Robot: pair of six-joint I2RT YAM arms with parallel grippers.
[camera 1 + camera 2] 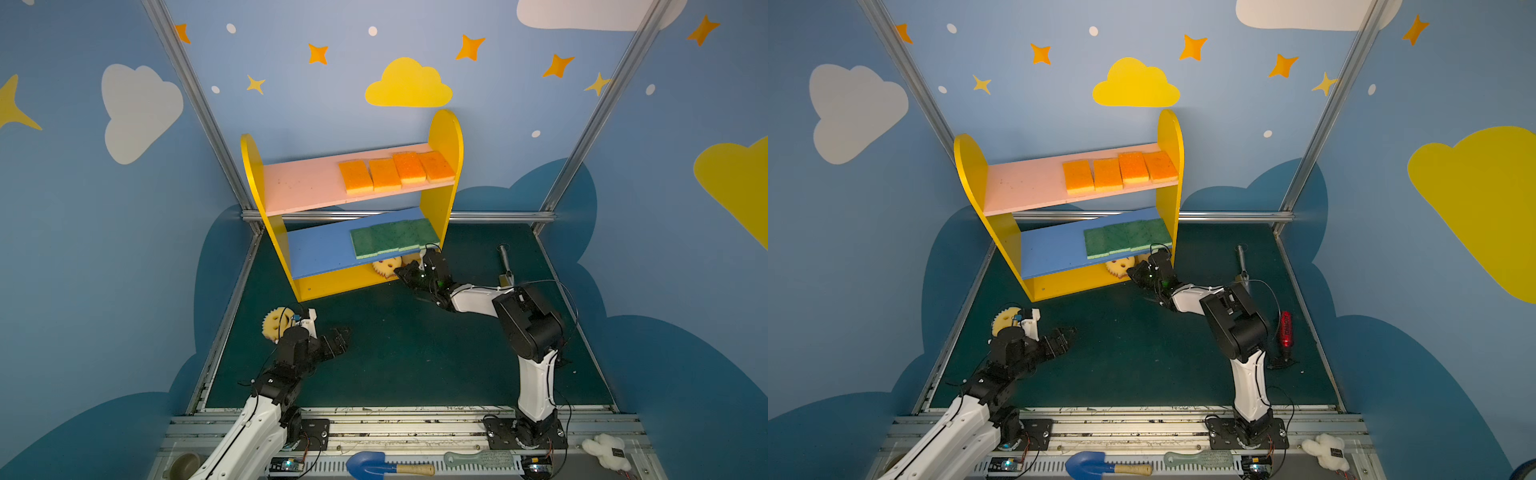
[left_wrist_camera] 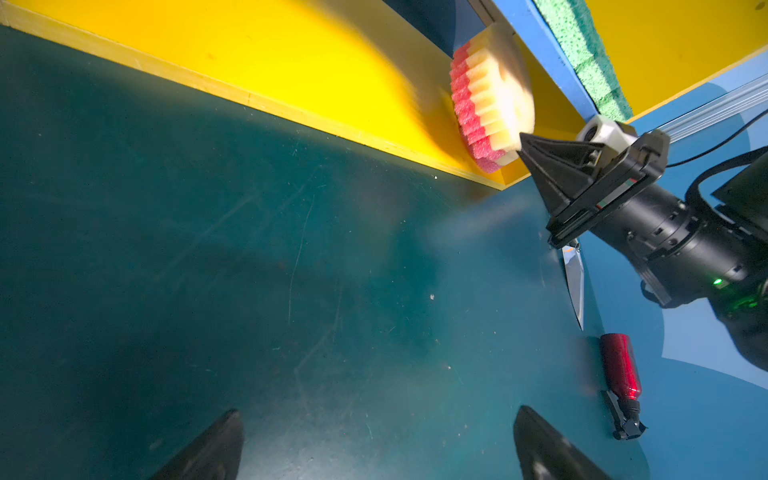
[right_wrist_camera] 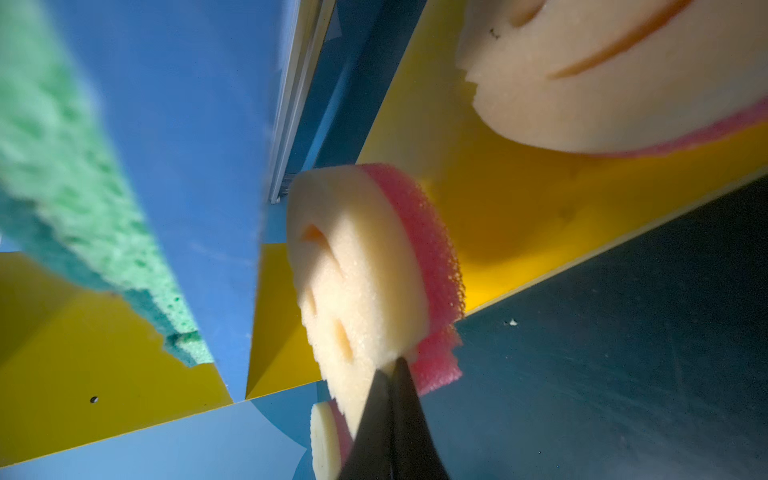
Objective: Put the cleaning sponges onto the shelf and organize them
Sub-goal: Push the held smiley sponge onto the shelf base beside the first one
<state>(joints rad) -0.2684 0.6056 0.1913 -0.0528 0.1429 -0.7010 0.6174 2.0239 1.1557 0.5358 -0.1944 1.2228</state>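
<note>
The right tool [image 3: 392,365] is shut and only rests against a smiley sponge [image 3: 357,270] standing upright at the front edge of the shelf base [image 3: 519,216], so it may slip and roll out; the left tool [image 2: 378,411] gapes empty.

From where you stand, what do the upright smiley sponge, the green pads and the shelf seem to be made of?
Smiley sponge: soft porous foam, cream face bonded to a coarser pink layer.
Green pads: rough, speckled scouring top over paler foam.
Shelf: likely painted wood or fibreboard, smooth and matte; its base edge shows a paler yellow strip.
</note>
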